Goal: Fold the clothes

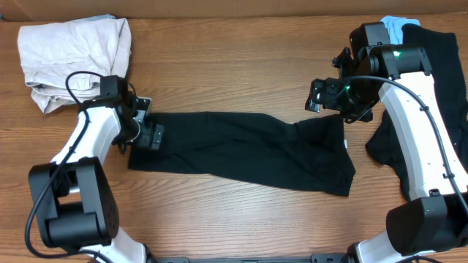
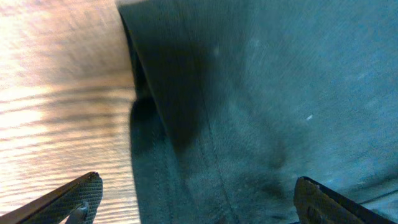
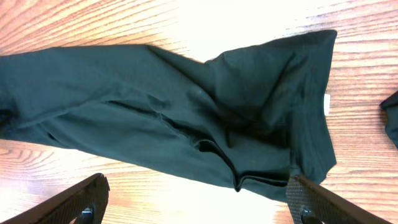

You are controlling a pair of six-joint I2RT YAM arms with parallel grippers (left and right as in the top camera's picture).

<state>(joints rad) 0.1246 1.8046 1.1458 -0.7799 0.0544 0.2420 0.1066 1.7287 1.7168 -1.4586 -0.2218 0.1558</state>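
Note:
A black T-shirt (image 1: 241, 150), one of the clothes, lies folded into a long strip across the middle of the table, a small white tag (image 1: 346, 143) near its right end. My left gripper (image 1: 151, 135) hovers open over the strip's left end. In the left wrist view this gripper (image 2: 199, 208) straddles the shirt's edge (image 2: 249, 106), one finger (image 2: 81, 196) over bare wood and the other over cloth. Open as well, my right gripper (image 1: 319, 98) is raised just behind the right end. Its wrist view shows the rumpled shirt (image 3: 186, 118) and tag (image 3: 327, 104) beyond the empty right gripper (image 3: 199, 208).
More black clothes (image 1: 431, 80) are heaped at the right edge under my right arm, with a light-blue piece (image 1: 398, 25) on top at the back. A pale beige folded garment (image 1: 73, 58) lies at the back left. Bare wooden table (image 1: 234, 66) shows behind the strip.

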